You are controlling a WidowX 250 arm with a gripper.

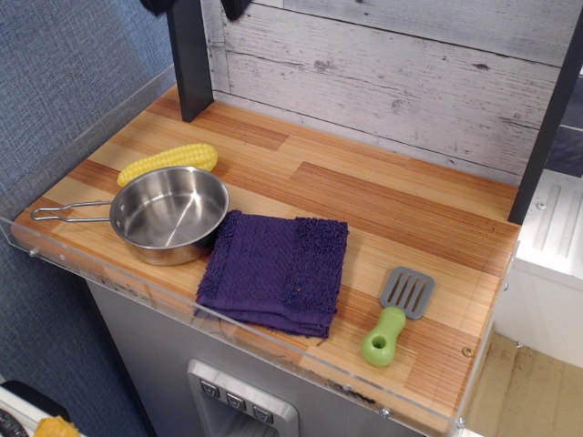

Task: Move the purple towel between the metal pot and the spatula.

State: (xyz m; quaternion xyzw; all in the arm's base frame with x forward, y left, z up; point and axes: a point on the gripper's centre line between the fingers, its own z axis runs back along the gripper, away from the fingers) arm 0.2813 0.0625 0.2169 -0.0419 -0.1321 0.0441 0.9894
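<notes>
1. The purple towel [276, 271] is laid flat and folded on the wooden bench [410, 205], near the front edge.
2. The metal pot [169, 213] is seen just left of the towel, its rim touching or nearly touching the cloth's left corner; its wire handle is pointed left.
3. The spatula [398, 315] is placed to the right of the towel, apart from it, with the grey slotted blade turned toward the back and the lime-green handle toward the front.
4. The towel is thus found between the pot and the spatula.
5. A yellow corn cob [168, 162] is set just behind the pot.
6. Only dark scraps of the gripper [196, 5] are caught at the top edge; whether the jaws are wide or narrow cannot be told.
</notes>
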